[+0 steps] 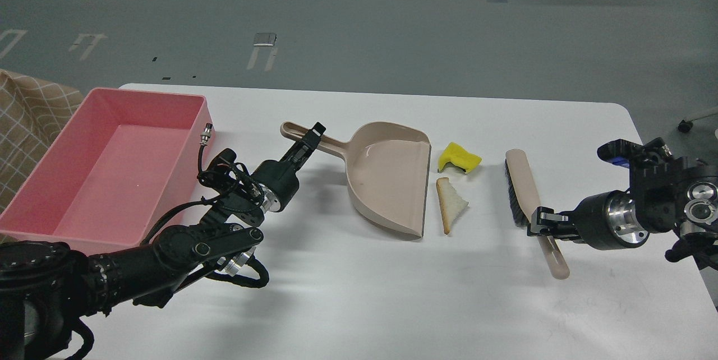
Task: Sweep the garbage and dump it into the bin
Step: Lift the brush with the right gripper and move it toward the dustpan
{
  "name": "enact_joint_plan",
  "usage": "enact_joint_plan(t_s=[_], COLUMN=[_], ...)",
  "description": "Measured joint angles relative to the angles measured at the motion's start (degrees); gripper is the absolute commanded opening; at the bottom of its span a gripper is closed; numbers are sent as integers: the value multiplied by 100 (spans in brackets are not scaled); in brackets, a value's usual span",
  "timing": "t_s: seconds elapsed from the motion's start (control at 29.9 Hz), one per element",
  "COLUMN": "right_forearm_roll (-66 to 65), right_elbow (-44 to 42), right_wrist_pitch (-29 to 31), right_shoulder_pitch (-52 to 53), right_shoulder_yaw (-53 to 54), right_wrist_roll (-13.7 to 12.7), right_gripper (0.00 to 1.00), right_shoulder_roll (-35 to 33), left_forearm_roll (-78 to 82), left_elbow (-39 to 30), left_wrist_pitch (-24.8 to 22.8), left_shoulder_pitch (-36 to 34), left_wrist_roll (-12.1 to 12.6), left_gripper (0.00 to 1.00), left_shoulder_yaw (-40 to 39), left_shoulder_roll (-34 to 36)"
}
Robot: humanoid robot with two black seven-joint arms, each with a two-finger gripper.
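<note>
Two pieces of garbage are lying on the white table [359,304], both just to the right of the dustpan [387,175], which serves as the landmark here. A yellow sponge chunk [459,158] is sitting just off the dustpan's upper right corner, and a triangular bread slice [450,203] is lying below it, close beside the dustpan's straight open edge but apart from it. A brush [521,192] is lying further right of the dustpan, past both pieces, its dark bristles facing them. A pink bin [61,192] is standing well to the left of the dustpan, at the table's left end, and its inside is looking bare.

My left gripper [310,137] is sitting at the dustpan's handle, which is reaching out to the upper left; its fingers are appearing to be closed around the handle, though they are small and dark, so how tightly is hard to say. My right gripper [541,224] is sitting at the brush's handle, well right of the dustpan, with its fingers closed on either side of that handle just below the bristles.
</note>
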Motion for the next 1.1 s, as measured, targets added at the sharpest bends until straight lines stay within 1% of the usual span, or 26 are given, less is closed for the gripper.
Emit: enact_joint_plan(t_s=[0.27, 0.6, 1.1], right_forearm_roll=[3, 7, 13], right_elbow=[-308, -456, -866], right_wrist_pitch=[0, 3, 1], right_shoulder_pitch=[4, 5, -5], right_shoulder_yaw=[63, 249, 661], right_wrist_roll=[0, -11, -21], right_gripper=[0, 0, 0], right_shoulder_roll=[523, 1072, 2159], left_forearm_roll=[0, 0, 0], left_elbow=[-1, 0, 0], left_wrist_pitch=[0, 0, 0], left_shoulder_pitch=[-4, -29, -41], left_wrist_roll=[0, 0, 0], left_gripper=[0, 0, 0], left_shoulder_yaw=[0, 0, -1], left_shoulder_roll=[3, 13, 8])
